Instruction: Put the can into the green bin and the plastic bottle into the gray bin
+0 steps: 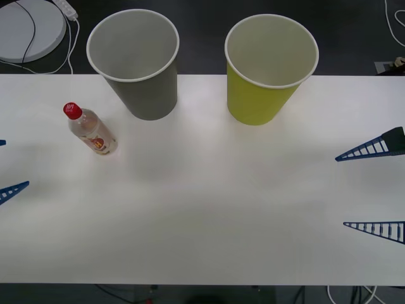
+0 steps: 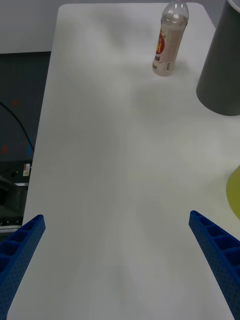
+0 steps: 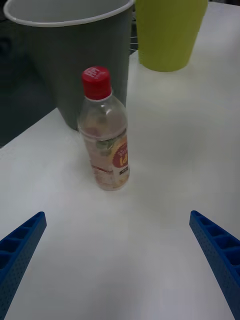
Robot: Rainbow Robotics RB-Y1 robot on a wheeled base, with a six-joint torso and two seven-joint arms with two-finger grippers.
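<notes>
Small clear plastic bottle (image 1: 92,131) with red screw cap and yellow-orange label is seen upright on the white surface (image 1: 209,209), robot's left side, just beside the large dark gray tapered paper cup (image 1: 135,62) but apart from it. Large yellow-green tapered paper cup (image 1: 269,68) is placed to the gray cup's right, well apart from the bottle. No can is seen on the surface.

Left pincer (image 1: 7,168) is held at the left edge, fingers spread wide, nothing gripped. Right pincer (image 1: 374,188) is held at the right edge, also wide open and empty.

Key relation: in the left wrist view the bottle (image 3: 105,131) is centred straight ahead between the open fingers, long axis vertical, cap up, gray cup (image 3: 70,55) right behind it. The left arm is judged clearly nearer; from the right wrist the bottle (image 2: 170,40) is seen far across the surface.

Label: yellow-orange with a red round patch; lettering cannot be read.
</notes>
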